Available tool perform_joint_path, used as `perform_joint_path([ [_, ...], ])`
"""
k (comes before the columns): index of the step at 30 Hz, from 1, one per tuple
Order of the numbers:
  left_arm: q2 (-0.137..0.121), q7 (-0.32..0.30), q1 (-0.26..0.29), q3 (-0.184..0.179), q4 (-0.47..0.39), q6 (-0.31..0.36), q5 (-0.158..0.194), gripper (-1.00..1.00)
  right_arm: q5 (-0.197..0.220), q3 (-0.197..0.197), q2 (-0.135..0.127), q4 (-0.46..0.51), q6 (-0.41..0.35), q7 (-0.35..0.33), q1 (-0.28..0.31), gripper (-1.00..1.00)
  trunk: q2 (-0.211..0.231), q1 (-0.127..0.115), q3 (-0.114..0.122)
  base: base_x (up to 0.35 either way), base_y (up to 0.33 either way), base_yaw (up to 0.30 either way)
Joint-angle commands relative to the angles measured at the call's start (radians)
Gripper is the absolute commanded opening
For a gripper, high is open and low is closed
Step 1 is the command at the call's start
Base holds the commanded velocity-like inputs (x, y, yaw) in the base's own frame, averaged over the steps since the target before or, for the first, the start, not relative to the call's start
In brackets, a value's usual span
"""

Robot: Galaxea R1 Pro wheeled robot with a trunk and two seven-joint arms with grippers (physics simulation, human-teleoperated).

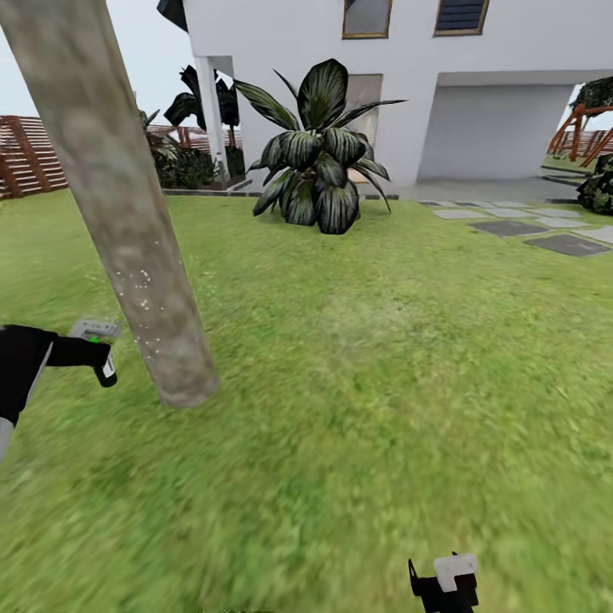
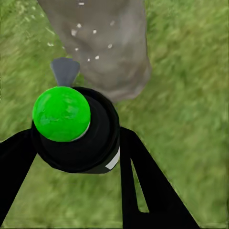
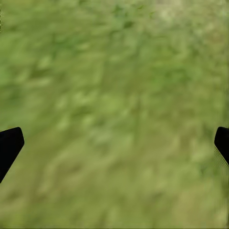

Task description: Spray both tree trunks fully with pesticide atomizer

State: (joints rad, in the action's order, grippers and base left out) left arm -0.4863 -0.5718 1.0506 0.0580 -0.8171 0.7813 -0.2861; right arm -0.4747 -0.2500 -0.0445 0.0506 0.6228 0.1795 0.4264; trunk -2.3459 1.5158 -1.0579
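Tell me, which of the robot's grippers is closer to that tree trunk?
Left. The left gripper, holding the pesticide atomizer, is right beside the tree trunk. The right gripper hangs over open grass, well away.

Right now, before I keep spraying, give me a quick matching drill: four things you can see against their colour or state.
Things:
1. pesticide atomizer
2. tree trunk
3. right gripper
4. stepping stones

States:
a. open over bare grass
b. grey, flat in the lawn near the house
c. black body, green top, held in the left gripper
d. grey-brown, flecked with white specks

Pairs: 1-c, 2-d, 3-a, 4-b
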Motion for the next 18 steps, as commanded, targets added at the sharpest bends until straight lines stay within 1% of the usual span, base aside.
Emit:
perform_joint_path([
  [1,0.000,0.010,0.000,0.000,0.017,0.000,0.004,-1.00,0.000,0.000,0.000,0.000,0.000,0.000,0.000,1.00,0.000,0.000,0.000,0.022,-0.271,0.273],
  [4,0.001,0.030,0.000,-0.001,0.033,-0.001,0.005,-1.00,-0.001,0.000,0.000,0.000,0.000,-0.001,0.000,1.00,0.000,0.000,0.000,0.111,-0.260,0.275],
  [7,0.004,0.034,0.001,-0.002,0.035,-0.002,0.005,-1.00,-0.001,0.000,0.000,0.000,0.000,-0.001,0.000,1.00,0.000,0.000,0.000,0.212,-0.200,0.270],
  [9,0.006,0.035,0.001,-0.002,0.035,-0.001,0.006,-1.00,-0.001,0.000,0.000,0.000,0.000,-0.001,0.000,1.00,0.000,0.000,0.000,0.235,-0.179,0.178],
  [14,0.009,0.035,0.002,0.002,0.028,-0.001,0.009,-1.00,0.000,0.000,0.000,0.000,0.000,0.000,0.000,1.00,0.000,0.000,0.000,0.230,-0.182,0.022],
  [18,0.008,0.033,0.002,0.002,0.024,-0.002,0.011,-1.00,0.001,0.000,0.000,0.000,0.000,0.000,0.000,1.00,0.000,0.000,0.000,0.046,-0.258,0.001],
])
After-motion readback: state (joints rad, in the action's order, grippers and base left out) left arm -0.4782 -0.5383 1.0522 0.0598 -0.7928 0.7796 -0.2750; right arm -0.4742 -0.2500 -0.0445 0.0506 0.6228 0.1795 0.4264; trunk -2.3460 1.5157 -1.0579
